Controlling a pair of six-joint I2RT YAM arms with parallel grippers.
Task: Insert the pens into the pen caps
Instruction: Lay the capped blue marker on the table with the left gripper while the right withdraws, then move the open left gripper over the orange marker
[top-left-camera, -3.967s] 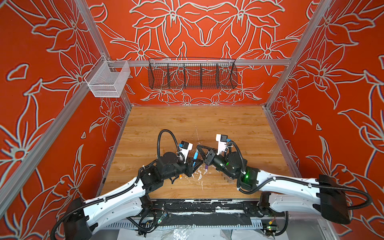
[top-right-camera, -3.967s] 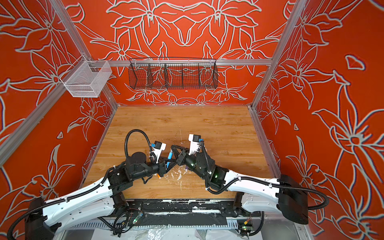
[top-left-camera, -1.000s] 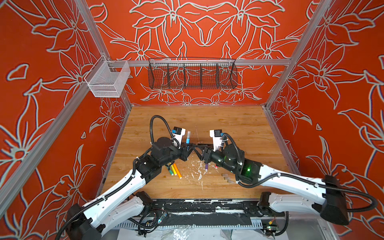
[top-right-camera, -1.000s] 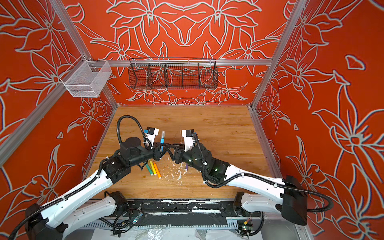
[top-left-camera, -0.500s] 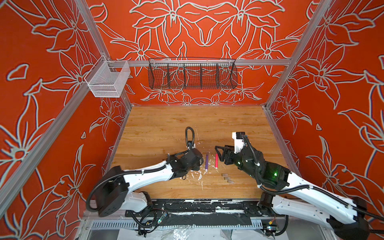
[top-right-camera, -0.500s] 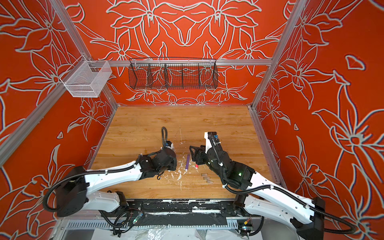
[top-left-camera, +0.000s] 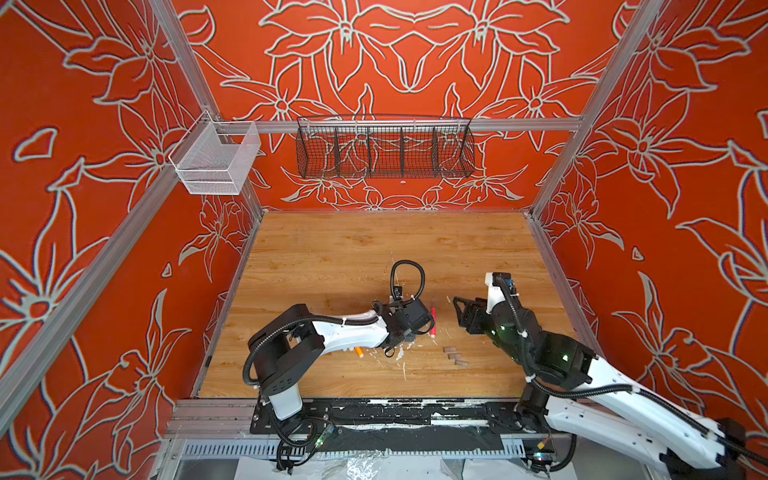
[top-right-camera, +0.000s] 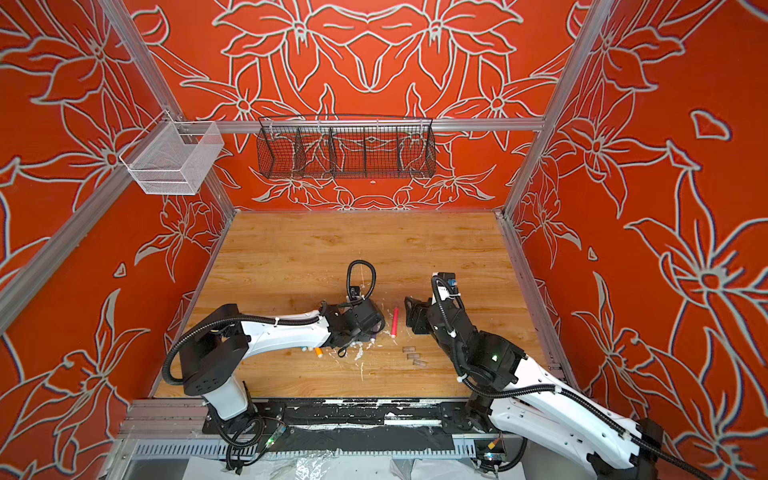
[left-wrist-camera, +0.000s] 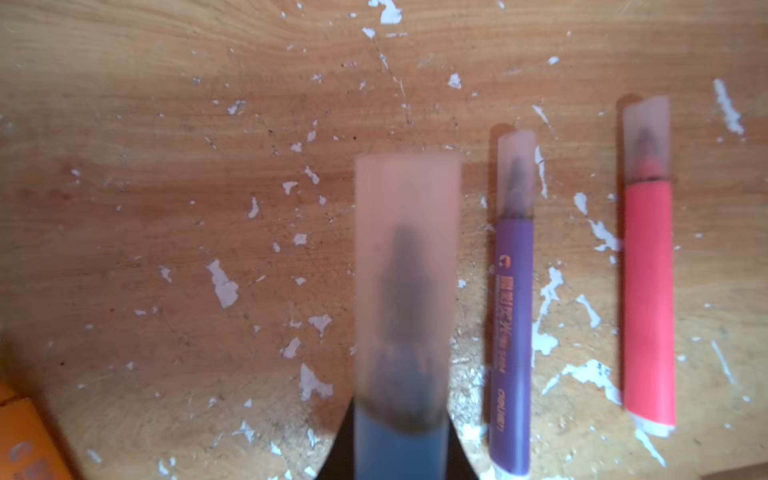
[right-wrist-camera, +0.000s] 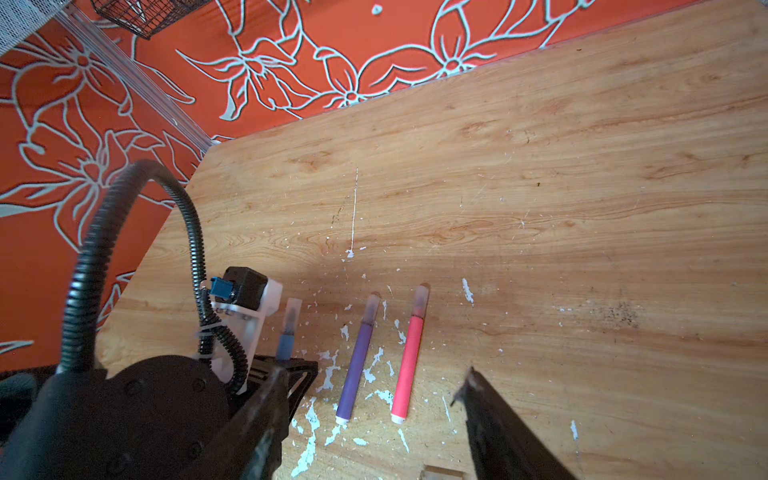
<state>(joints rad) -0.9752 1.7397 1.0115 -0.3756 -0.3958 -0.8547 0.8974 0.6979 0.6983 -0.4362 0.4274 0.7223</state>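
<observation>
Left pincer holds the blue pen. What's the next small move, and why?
Probably lower the left pincer and lay the blue pen beside the purple pen: its cap is on, and the pink pen lies capped there too.

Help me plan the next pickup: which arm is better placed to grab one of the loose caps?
Right. The right fingers are open, empty and close to the three loose caps; the left fingers are shut on the capped blue pen.

Orange floral walls (top-left-camera: 415, 62), wood tabletop (top-left-camera: 353, 249) w/ flecks (left-wrist-camera: 224, 286).
</observation>
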